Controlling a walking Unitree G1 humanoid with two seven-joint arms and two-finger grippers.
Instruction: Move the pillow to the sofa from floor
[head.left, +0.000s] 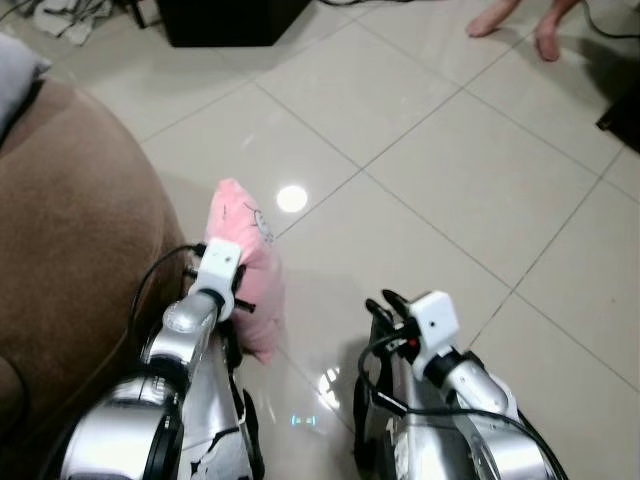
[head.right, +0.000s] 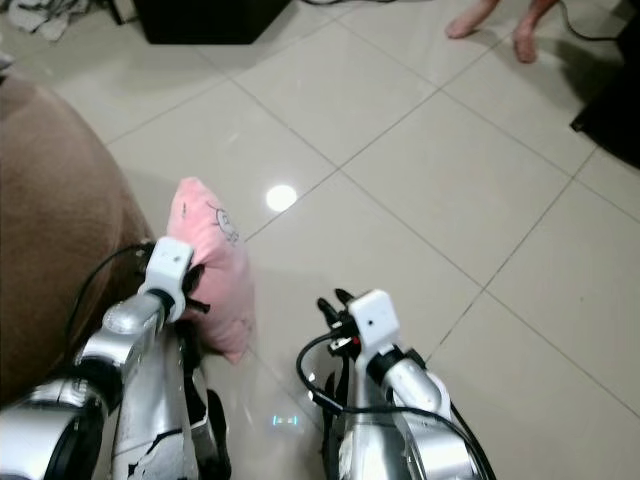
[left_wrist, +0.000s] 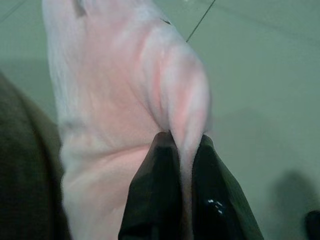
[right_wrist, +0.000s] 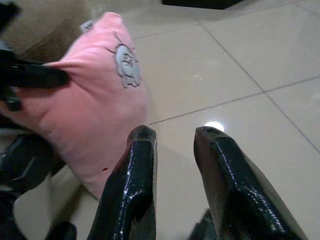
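Note:
A pink pillow (head.left: 248, 262) with a small grey cartoon patch hangs just above the tiled floor, right beside the brown sofa (head.left: 70, 250). My left gripper (left_wrist: 185, 150) is shut on a fold of the pillow (left_wrist: 125, 100), pinching the fabric between its two black fingers. The same gripper's fingers (right_wrist: 35, 76) press into the pillow's side in the right wrist view. My right gripper (right_wrist: 172, 135) is open and holds nothing, a short way to the right of the pillow (right_wrist: 95, 105), low over the floor.
The sofa's rounded brown arm fills the left side. A person's bare feet (head.left: 520, 25) stand at the far right. A dark cabinet (head.left: 230, 20) sits at the far wall, with cloth heaped (head.left: 70, 15) in the far left corner. Light tiles (head.left: 450, 190) stretch ahead.

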